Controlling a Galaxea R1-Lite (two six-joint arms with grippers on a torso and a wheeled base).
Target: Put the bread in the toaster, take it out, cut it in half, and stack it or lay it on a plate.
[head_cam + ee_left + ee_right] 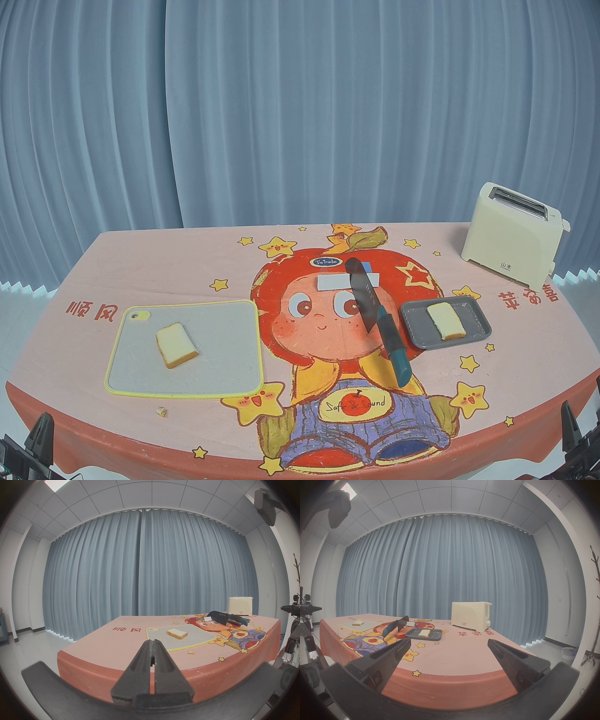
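Bread, cut in two. One bread half (177,344) lies flat near the ctr of the cutting board (219,369), on the robot's left side of the table (156,262). The other half (446,320) lies on the grey plate (417,325) at right. Knife (378,319) rests between board and plate, blade tip propped on a small white block (334,282), handle toward the robot. Toaster (509,240) stands at the far right corner, well apart from the plate. A crumb (161,411) sits just off the board's near edge.

Left gripper (152,642) hangs off the table's near edge w/ fingers pressed together, nothing between them. It faces the board. Right gripper (448,644) hangs off the near edge at the other side, fingers spread wide, empty, facing plate and toaster.

Judged stage: toasting and cutting look done, and the board half is not yet plated.

Handling (est.): the half slice is light, soft in the crumb and firmer at the crust. It prob. crushes or tears under a hard pinch and sheds crumbs. Best hold is across the short width, on the two crust edges, w/ light closing force. Lying flat, it gives the fingers little height to catch. The left gripper must open first. On the plate, stack it on the other half or lay it beside it.
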